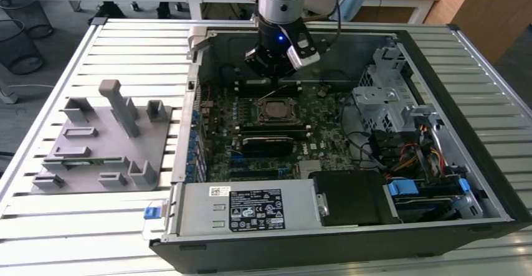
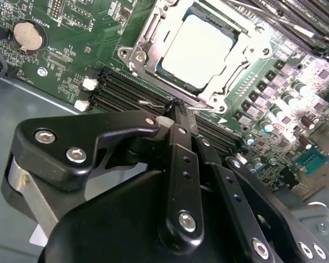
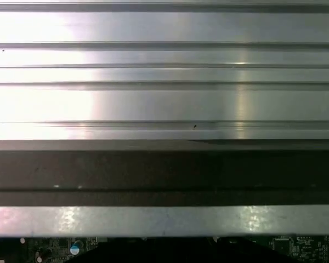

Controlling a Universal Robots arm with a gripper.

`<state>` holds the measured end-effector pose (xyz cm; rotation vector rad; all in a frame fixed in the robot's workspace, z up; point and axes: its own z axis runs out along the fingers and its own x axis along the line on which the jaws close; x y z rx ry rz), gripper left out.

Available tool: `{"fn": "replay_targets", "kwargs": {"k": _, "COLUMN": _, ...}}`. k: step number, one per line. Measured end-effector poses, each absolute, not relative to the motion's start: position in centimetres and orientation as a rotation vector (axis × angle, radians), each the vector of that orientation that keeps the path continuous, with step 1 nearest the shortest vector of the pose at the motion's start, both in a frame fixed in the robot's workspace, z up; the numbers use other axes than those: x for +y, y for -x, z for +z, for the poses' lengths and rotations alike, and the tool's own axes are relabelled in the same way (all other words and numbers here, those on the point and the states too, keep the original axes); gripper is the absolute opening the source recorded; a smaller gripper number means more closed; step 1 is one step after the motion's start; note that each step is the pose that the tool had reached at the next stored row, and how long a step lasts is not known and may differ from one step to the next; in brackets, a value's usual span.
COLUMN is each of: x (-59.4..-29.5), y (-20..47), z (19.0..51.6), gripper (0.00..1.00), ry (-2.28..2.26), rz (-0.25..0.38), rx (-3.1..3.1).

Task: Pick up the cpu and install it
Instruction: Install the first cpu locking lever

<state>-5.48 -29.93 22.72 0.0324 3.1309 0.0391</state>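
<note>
One arm: a Universal Robots arm reaches down from the far side into an open computer case that lies on its side on a ribbed metal counter.
Gripper: the black gripper hangs over the far part of the motherboard, just beyond the processor socket, in the exterior view. In the second wrist view the gripper points toward the near edge of the socket.
Fingers: pressed together with nothing between them; the two dark fingers meet at their tips in the second wrist view.
Cpu: the cpu sits flat inside the socket frame, its pale silver top facing up, in the second wrist view. In the exterior view the cpu appears as a small square in the middle of the board, near the gripper but apart from it.
Socket surroundings: dark memory slots run beside the socket, under the fingertips. A round coin battery sits on the green board, well apart from the socket.
Grey tray: a grey plastic tray with upright blocks rests on the counter at the exterior view's left, outside the case.
Case contents: a power supply fills the near corner, and a metal drive cage stands at the exterior view's right.
First wrist view: ribbed metal slats above a dark band, with a thin strip of green circuit board along one edge.
</note>
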Motion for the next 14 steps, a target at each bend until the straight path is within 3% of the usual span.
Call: {"fn": "replay_targets", "kwargs": {"k": 14, "x": -29.46, "y": 4.74, "z": 22.10, "gripper": 0.11, "ry": -0.031, "rz": 0.039, "rx": 3.131}}
